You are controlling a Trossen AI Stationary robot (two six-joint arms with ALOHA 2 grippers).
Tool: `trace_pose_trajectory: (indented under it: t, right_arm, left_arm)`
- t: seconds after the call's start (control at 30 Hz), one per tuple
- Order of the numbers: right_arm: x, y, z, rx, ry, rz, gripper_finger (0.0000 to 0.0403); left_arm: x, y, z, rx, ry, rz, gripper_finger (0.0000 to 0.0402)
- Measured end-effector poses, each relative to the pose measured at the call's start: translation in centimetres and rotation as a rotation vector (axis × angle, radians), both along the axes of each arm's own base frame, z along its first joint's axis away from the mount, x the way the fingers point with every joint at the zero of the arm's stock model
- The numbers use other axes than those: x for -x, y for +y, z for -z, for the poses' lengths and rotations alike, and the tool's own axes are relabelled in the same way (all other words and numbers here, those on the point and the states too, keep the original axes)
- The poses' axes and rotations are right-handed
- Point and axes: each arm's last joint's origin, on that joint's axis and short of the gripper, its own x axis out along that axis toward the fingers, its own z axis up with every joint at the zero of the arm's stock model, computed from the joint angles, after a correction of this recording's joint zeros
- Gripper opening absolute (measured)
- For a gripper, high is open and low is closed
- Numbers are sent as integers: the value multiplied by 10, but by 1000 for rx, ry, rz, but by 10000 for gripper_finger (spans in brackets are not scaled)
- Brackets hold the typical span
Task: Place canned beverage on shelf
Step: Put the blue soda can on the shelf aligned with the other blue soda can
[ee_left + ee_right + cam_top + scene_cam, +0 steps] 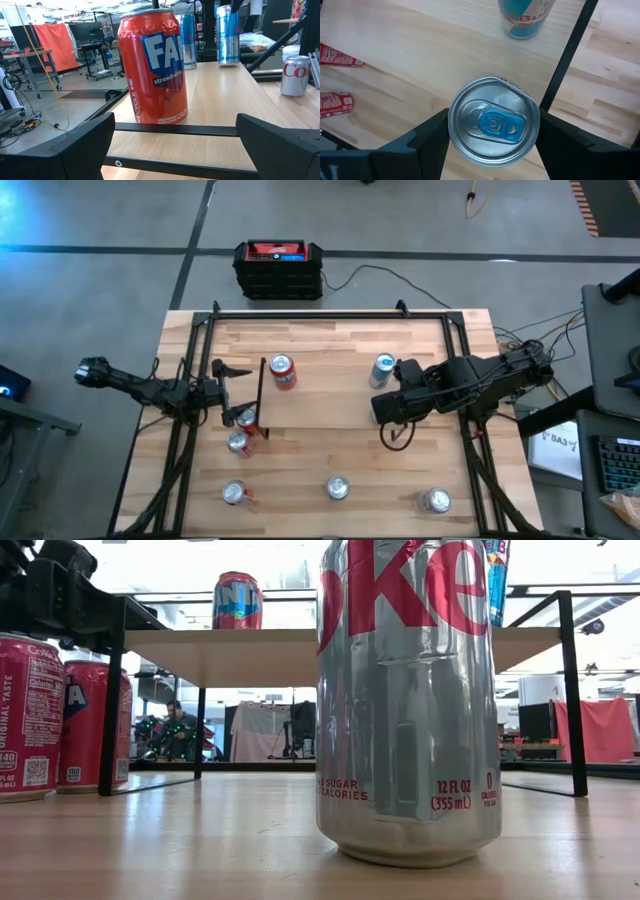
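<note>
Right gripper [492,131] clamped on a blue-tab can [493,120] from above, held over the shelf [330,385] edge near the blue can [382,368] already there, likely for set-down; left gripper [228,392], fingers spread, faces the red strawberry can [152,67], holding nothing.

held can [493,120]: blue and silver body shows | silver can [408,700]: top cut off
</note>
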Motion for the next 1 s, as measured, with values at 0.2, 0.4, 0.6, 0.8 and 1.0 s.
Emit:
trace_pose_trajectory:
  t: [0.2,0.4,0.6,0.8,1.0]
  right_arm:
    - [-2,1,0,-4,-15,-14,248]
    - [-8,2,2,15,-40,-34,248]
    - [-14,4,9,48,-6,-16,248]
    - [-17,4,13,60,10,-16,248]
    - [-21,6,17,67,32,-25,249]
  left_arm:
    - [0,0,0,0,0,0,400]
    - [0,0,0,0,0,0,400]
    - [0,0,0,0,0,0,400]
    - [0,0,0,0,0,0,400]
    - [0,0,0,0,0,0,400]
